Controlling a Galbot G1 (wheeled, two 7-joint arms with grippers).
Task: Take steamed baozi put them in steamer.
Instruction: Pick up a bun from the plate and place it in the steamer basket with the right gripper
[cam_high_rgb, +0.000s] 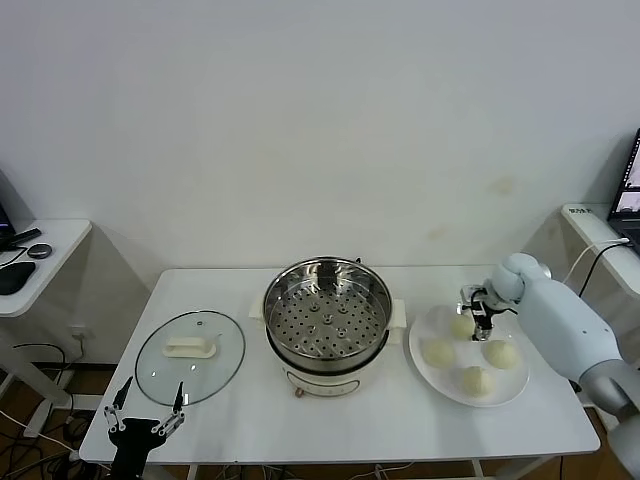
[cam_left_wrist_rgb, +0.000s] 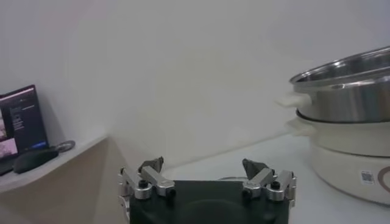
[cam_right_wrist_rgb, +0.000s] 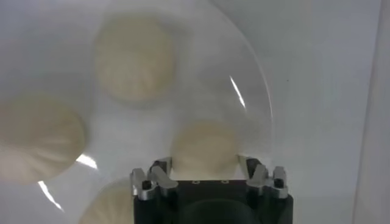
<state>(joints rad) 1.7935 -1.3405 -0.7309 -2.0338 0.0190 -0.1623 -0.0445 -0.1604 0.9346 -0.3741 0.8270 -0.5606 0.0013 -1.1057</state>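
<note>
Four pale baozi lie on a white plate (cam_high_rgb: 423, 372) at the table's right: one at the back (cam_high_rgb: 461, 326), one left (cam_high_rgb: 438, 352), one right (cam_high_rgb: 500, 353), one at the front (cam_high_rgb: 476, 380). My right gripper (cam_high_rgb: 480, 322) hangs low over the back baozi (cam_right_wrist_rgb: 204, 151), open, with a finger on either side of it; my right gripper (cam_right_wrist_rgb: 206, 165) has not closed on it. The steel steamer (cam_high_rgb: 327, 320) stands mid-table with its perforated tray bare. It also shows in the left wrist view (cam_left_wrist_rgb: 347, 91). My left gripper (cam_high_rgb: 148, 405) is parked open at the front left edge.
A round glass lid (cam_high_rgb: 190, 355) with a white handle lies left of the steamer. White side tables stand at the left (cam_high_rgb: 45, 250) and right (cam_high_rgb: 600, 235). The other baozi (cam_right_wrist_rgb: 135, 56) lie close around my right gripper on the plate (cam_right_wrist_rgb: 201, 91).
</note>
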